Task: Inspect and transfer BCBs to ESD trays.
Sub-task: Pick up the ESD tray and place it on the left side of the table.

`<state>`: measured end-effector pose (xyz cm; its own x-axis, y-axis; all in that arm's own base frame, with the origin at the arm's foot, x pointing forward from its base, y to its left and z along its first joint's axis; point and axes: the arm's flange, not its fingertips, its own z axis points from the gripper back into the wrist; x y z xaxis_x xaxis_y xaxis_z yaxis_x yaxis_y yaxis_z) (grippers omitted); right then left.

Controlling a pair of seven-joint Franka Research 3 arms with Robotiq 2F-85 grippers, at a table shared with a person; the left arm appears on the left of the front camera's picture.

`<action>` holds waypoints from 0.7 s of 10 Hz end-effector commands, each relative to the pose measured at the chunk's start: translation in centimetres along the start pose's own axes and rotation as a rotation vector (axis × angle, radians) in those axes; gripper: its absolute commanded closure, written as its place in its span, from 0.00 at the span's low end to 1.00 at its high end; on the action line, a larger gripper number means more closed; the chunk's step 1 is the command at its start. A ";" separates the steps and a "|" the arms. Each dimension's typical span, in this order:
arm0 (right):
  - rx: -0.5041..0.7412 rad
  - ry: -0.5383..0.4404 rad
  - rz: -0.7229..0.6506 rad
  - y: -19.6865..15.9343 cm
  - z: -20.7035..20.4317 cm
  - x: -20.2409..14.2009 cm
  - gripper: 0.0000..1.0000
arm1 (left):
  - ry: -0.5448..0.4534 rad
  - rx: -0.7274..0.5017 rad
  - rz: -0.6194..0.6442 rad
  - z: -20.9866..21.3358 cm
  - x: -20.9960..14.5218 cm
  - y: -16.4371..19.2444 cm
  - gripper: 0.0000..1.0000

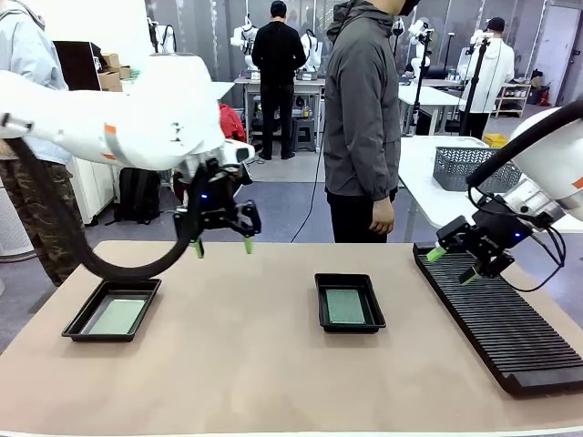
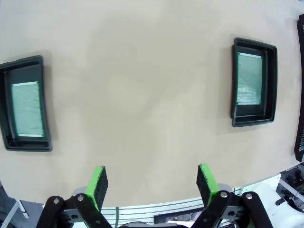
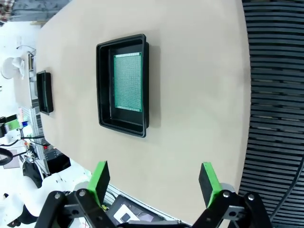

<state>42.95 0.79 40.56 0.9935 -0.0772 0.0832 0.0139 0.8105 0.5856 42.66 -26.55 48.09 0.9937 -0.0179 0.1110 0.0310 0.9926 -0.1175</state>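
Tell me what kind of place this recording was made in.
Likely a robotics lab or data-collection workshop: other robot arms at tables behind, a slotted rack and black ESD trays on the table.

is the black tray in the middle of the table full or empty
Full: the middle tray holds one green board lying flat inside its rim.
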 end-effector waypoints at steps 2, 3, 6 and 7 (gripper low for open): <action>0.091 -0.011 0.046 -2.1 0.7 -0.8 0.00 | -0.014 0.029 0.008 -2.7 1.3 -4.5 0.00; 0.118 -0.010 0.067 -2.8 1.0 -0.7 0.00 | -0.010 0.031 0.006 -3.9 1.7 -5.9 0.00; 0.172 0.016 0.110 -4.2 1.4 -0.5 0.00 | -0.017 0.032 0.008 -6.4 2.4 -9.1 0.00; 0.102 0.000 0.071 -3.0 1.5 -0.7 0.00 | -0.027 0.027 0.002 -7.3 2.6 -10.2 0.00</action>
<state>41.87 -2.90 39.70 0.9915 -0.0026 0.1300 -0.0859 0.7376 0.6697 45.03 -36.31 42.59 0.9938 -0.0293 0.1076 0.0405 0.9938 -0.1038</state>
